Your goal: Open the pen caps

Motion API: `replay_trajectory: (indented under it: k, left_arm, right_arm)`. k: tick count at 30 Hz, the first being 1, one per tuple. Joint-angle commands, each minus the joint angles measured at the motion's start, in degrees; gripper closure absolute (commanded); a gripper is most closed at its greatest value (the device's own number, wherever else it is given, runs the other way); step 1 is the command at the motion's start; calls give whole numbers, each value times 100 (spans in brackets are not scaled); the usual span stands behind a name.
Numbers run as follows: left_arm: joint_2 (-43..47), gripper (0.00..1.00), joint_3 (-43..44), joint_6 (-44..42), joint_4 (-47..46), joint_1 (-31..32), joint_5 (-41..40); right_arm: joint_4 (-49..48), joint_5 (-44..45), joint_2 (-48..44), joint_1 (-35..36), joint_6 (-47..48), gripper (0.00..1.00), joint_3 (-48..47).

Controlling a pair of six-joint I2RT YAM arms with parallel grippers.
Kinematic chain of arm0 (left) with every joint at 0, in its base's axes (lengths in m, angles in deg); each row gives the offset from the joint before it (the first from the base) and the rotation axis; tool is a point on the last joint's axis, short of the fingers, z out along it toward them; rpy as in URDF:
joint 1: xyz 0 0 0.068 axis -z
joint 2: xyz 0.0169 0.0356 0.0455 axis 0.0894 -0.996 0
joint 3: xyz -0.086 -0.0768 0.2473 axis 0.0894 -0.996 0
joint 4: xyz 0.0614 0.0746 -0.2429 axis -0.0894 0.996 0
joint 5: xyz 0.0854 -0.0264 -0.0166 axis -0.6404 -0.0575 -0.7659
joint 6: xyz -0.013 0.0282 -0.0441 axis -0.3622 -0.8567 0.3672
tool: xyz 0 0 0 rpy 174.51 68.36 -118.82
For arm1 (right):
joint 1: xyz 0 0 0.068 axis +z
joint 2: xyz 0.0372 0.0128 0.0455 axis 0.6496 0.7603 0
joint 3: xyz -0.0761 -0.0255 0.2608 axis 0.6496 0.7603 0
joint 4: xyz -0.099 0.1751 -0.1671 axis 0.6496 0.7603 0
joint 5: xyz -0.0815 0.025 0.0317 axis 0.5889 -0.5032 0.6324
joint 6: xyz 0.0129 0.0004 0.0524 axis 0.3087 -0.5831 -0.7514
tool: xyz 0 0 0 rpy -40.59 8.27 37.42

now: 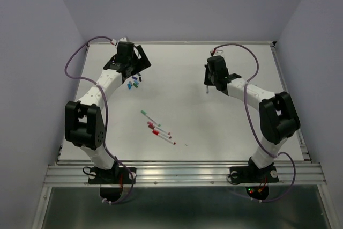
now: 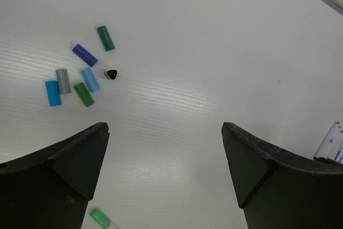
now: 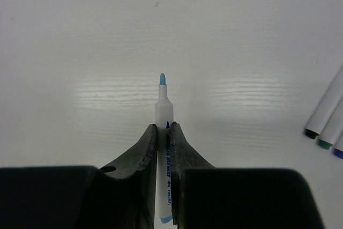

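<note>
Several loose pen caps (image 2: 84, 55) in green, purple, grey, blue and black lie in a cluster on the white table; they also show in the top view (image 1: 134, 82). My left gripper (image 2: 166, 170) is open and empty, just near of that cluster, at the far left in the top view (image 1: 133, 71). My right gripper (image 3: 164, 130) is shut on an uncapped pen (image 3: 162, 108) whose light blue tip points away; it hovers at the far right in the top view (image 1: 208, 81). Several capped pens (image 1: 155, 127) with teal and red caps lie at mid-table.
Three pens (image 3: 327, 105) with black, green and blue ends lie at the right edge of the right wrist view. A green-ended pen (image 2: 99, 218) lies by my left finger. Another pen (image 2: 332, 143) lies at the right edge. Walls enclose the table on three sides.
</note>
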Motion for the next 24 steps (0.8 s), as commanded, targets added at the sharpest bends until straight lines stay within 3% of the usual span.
replay_trajectory:
  k: [1,11,24]
  left_arm:
    - [367,1,-153,-144,-145,39,7]
    - [666,1,-259,-162,-128,48,-142]
    - [649,1,-241,-153,-84,56,-134]
  right_arm:
    - [113,753,295,-419,-215,99,-375]
    - [499,1623,1331,-1070,-540,99,-1140]
    - [631,1835,1815,-1439,-655,99,-1456]
